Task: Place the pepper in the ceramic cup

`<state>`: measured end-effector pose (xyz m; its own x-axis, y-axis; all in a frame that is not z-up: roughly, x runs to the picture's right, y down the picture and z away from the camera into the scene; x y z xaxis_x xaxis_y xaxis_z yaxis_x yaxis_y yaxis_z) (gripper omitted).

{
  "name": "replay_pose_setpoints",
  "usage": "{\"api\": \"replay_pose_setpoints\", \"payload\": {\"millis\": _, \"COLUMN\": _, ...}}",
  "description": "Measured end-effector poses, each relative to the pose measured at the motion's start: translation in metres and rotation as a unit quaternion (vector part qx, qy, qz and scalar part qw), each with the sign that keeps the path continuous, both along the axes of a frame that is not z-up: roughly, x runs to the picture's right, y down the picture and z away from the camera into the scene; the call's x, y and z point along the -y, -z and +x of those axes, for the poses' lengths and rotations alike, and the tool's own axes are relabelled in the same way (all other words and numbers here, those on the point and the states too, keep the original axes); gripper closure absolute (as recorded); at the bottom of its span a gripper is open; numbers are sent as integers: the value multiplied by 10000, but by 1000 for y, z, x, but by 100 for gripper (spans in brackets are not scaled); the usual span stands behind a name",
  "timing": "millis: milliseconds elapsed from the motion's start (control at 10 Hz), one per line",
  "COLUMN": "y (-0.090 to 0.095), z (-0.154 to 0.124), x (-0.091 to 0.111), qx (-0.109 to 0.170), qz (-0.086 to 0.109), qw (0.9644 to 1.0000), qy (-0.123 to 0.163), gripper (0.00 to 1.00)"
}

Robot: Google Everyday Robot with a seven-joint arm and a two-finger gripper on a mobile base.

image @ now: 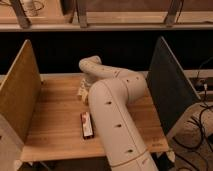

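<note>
Tabletop [55,117] is sitting between two side panels [20,95], gripper [83,93] hanging low at far-centre, grip state unreadable, pepper out of sight.

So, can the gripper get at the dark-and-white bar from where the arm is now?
Probably yes. The bar lies flat on the table's bare wood beside the arm, nothing over it. The gripper is farther back, mostly hidden under the arm, and would need drawing toward the front.
</note>
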<state>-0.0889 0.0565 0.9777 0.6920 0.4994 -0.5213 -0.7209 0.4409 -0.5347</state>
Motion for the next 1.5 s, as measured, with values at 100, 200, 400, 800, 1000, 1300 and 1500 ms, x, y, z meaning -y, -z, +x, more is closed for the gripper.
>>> {"api": "replay_pose_setpoints", "payload": {"millis": 100, "y": 1, "z": -6, "x": 4, "qx": 42, "qz": 39, "qw": 10000, "qy": 81, "gripper": 20}}
{"api": "replay_pose_setpoints", "payload": {"millis": 200, "y": 4, "z": -10, "x": 7, "qx": 52, "qz": 53, "qw": 9999, "qy": 149, "gripper": 20}}
{"api": "replay_pose_setpoints", "payload": {"millis": 400, "y": 14, "z": -16, "x": 16, "qx": 46, "qz": 105, "qw": 9995, "qy": 309, "gripper": 20}}
{"api": "replay_pose_setpoints", "payload": {"millis": 800, "y": 24, "z": -23, "x": 26, "qx": -1, "qz": 207, "qw": 9982, "qy": 559, "gripper": 20}}
{"api": "replay_pose_setpoints", "payload": {"millis": 1000, "y": 20, "z": -33, "x": 16, "qx": 138, "qz": 125, "qw": 9984, "qy": 530, "gripper": 20}}
{"api": "replay_pose_setpoints", "payload": {"millis": 1300, "y": 10, "z": -46, "x": -11, "qx": 375, "qz": -160, "qw": 9976, "qy": 559, "gripper": 20}}
{"api": "replay_pose_setpoints", "payload": {"millis": 1500, "y": 6, "z": -46, "x": -20, "qx": 410, "qz": -299, "qw": 9970, "qy": 584, "gripper": 20}}
